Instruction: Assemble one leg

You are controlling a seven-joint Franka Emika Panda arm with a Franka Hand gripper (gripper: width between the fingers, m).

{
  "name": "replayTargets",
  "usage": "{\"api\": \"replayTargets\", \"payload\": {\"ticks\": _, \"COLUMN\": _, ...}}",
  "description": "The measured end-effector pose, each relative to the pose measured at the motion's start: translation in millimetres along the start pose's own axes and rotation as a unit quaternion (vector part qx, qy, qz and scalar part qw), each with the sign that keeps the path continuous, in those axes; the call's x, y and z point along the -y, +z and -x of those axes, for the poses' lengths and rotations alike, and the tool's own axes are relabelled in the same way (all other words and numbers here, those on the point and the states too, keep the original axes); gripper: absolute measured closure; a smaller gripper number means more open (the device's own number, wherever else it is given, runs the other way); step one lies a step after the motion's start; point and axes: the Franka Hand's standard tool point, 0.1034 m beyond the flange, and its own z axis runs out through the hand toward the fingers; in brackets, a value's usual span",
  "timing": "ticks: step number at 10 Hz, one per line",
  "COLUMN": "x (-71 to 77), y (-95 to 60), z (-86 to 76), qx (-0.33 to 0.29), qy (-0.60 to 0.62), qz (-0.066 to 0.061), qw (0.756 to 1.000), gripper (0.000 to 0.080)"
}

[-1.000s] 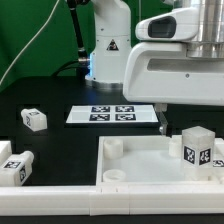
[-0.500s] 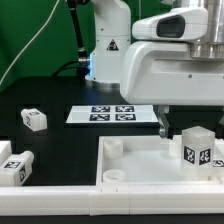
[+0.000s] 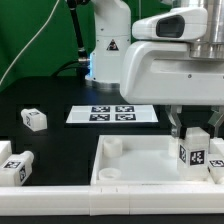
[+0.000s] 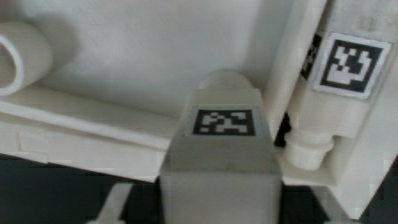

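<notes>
Gripper (image 3: 196, 128) hangs low toward the front right part of the black table (image 3: 60, 95), its two fingers (image 3: 177, 122) set on either side of the upright leg (image 3: 193, 152) and apparently clamped on it. That leg stands inside the large white tray-like piece (image 3: 135, 160), close to its right-hand wall in the exterior view, with the raised rim just in front; the wrist view shows the leg (image 4: 226, 125) tight beside a white wall. Two other tagged posts (image 3: 34, 119) lie on open tabletop near the left edge, well apart from the tray. Behind the tray lies the marker board (image 3: 112, 114).
</notes>
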Motion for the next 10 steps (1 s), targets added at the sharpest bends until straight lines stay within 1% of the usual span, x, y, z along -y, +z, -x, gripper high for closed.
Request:
{"api": "replayTargets", "payload": {"ticks": 2, "x": 2.5, "y": -0.3, "z": -0.1, "qx": 0.0, "qy": 0.101, "qz": -0.001, "qw": 0.995, "gripper": 0.0517}}
{"api": "replayTargets", "payload": {"ticks": 3, "x": 6.1, "y": -0.8, "z": -0.3, "qx": 0.0, "qy": 0.17, "qz": -0.001, "qw": 0.986, "gripper": 0.0517}}
{"api": "replayTargets", "payload": {"ticks": 5, "x": 1.2, "y": -0.3, "z": 0.4, "qx": 0.0, "qy": 0.247, "qz": 0.001, "qw": 0.969, "gripper": 0.0517}}
{"api": "replayTargets", "payload": {"ticks": 7, "x": -5.5, "y": 0.1, "z": 4.0, "qx": 0.009, "qy": 0.333, "qz": 0.003, "qw": 0.943, "gripper": 0.0517}}
{"api": "replayTargets", "payload": {"ticks": 9, "x": -14.7, "y": 0.2, "z": 8.3, "qx": 0.017, "qy": 0.41, "qz": 0.011, "qw": 0.912, "gripper": 0.0517}}
{"api": "replayTargets", "payload": {"ticks": 10, "x": -15.9, "y": 0.2, "z": 9.8, "qx": 0.02, "qy": 0.427, "qz": 0.013, "qw": 0.904, "gripper": 0.0517}}
